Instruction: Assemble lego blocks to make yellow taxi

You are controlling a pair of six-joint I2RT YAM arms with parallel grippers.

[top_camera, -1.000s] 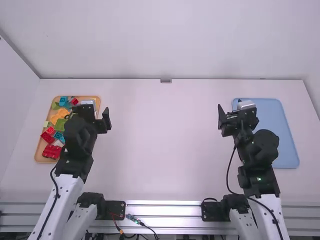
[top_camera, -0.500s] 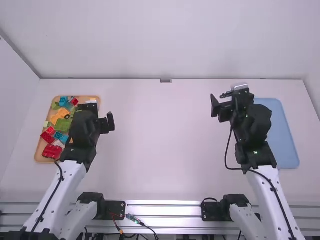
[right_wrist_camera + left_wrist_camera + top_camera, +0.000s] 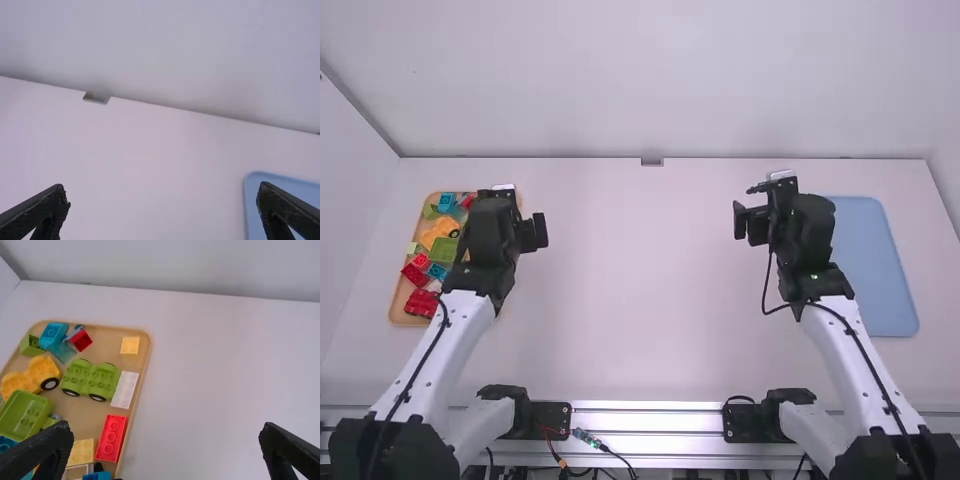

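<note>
High view: yellow wheeled block in tray at 9 o'clock on table; w/ L gripper & R gripper both spread & empty, prob best grab it 1st, straight down, tips square to sides, w/o nudging green block.

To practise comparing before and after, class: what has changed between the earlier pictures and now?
The right gripper has moved inward, toward the table's middle, and a little farther from the camera. The left gripper has shifted slightly away from the camera. Nothing was grasped or released. The blocks, wooden tray and blue tray stayed put.
</note>
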